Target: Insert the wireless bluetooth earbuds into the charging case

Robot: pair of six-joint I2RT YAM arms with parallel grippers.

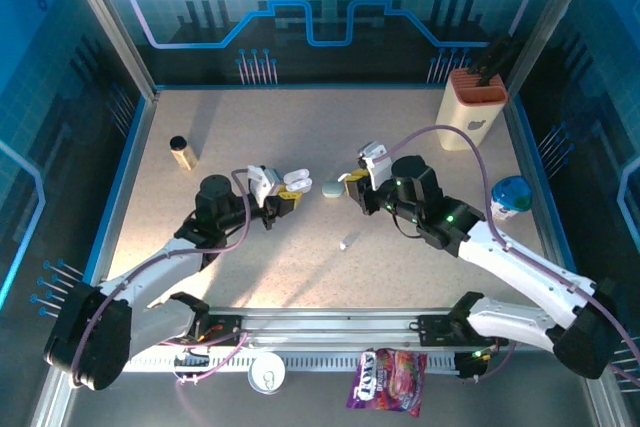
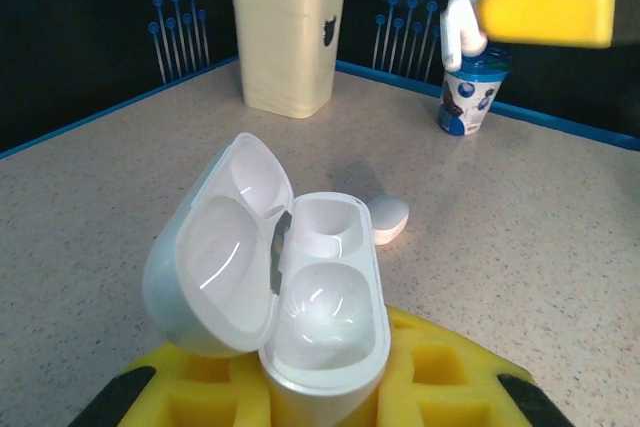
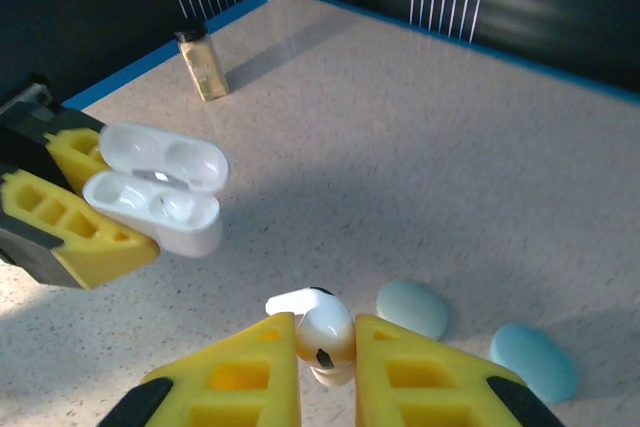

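Clamping | left gripper (image 1: 283,199) on one open case (image 2: 300,287) | right gripper (image 3: 325,359) on one earbud (image 3: 322,330)

Both arms extended inward, left hand (image 1: 289,194) and right hand (image 1: 352,186) pinched closed, nearly facing.

The left arm (image 1: 160,272) and right arm (image 1: 520,262) have white shells on the long links and black housings at the joints. A mauve cable (image 1: 440,128) loops along each. The left pincer (image 2: 322,387) and right pincer (image 3: 325,367) have yellow fingers (image 3: 240,372) with square recesses and black edging. Small green lights (image 1: 449,215) glow on the right arm.
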